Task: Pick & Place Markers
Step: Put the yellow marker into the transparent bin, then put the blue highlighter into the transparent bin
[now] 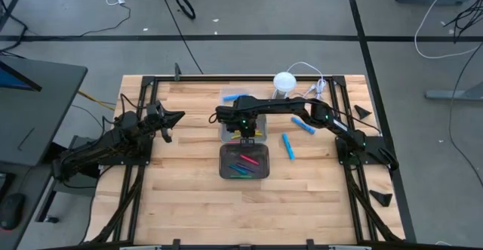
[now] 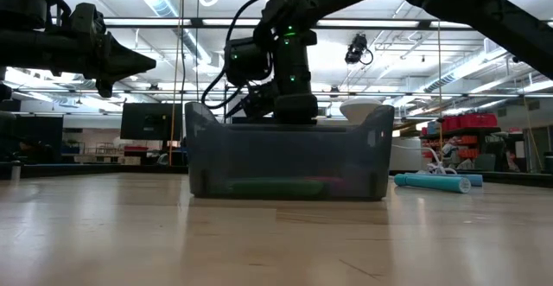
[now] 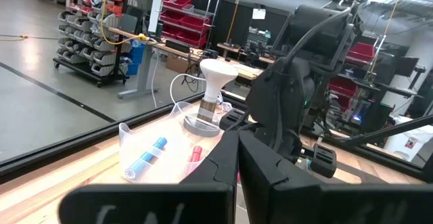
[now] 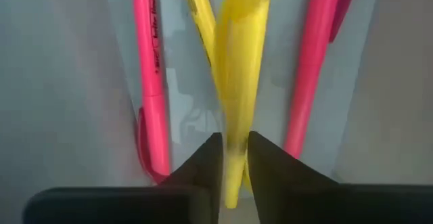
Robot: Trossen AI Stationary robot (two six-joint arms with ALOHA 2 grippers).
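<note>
**Right gripper letting go of a yellow marker in the far tray**

My right gripper (image 1: 245,133) reaches in over the far tray (image 1: 226,134), a clear-walled plastic box at the table's centre. My two dark, wedge-shaped fingers (image 4: 203,163) are opening to release a yellow marker (image 4: 238,75), a smooth, glossy, slim cylinder held near one end. Lying beside it in that tray are two pink markers (image 4: 150,82), thin and shiny, one either side, plus another yellow one (image 4: 197,14) partly behind the held pen.

The near tray (image 1: 223,162), grey, rectangular with rounded corners and translucent walls, sits just in front of the far one and holds a few markers (image 1: 245,162), pink, blue and green.

Loose on the plank-grain wooden table (image 1: 189,197): a blue marker (image 1: 288,146) right of the trays, another blue one (image 1: 303,125) further right and partly under my right arm, and one more blue (image 1: 235,97) at the far side of the trays. A white-domed cylinder (image 1: 284,82) stands near the far edge.

My left gripper (image 1: 172,118) hovers at the table's left, off the surface, its tapered fingers pressed together on nothing.
</note>
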